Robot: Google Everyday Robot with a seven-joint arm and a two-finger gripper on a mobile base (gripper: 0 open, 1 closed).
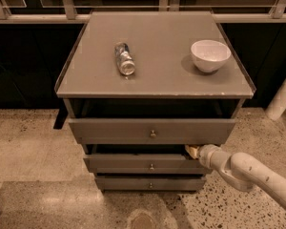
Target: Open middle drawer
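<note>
Camera view: my claw point(193, 150) sits tucked beneath the wide grey top drawer front point(114, 131), at the upper right edge of the middle drawer point(124, 163). This is the flat grey, medium-sized front with a small round metal knob, second of three in the cabinet. I judge the opening step is in hand, with the drawer barely out. The next move calls for a straight, level pull toward the camera. Whether the claw is spread or pinching I cannot tell; it appears to touch the drawer's top edge.

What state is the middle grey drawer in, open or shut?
Partly open: the flat grey middle drawer juts past the bottom drawer, dark gap above. The end effector sits at its upper right edge.
</note>
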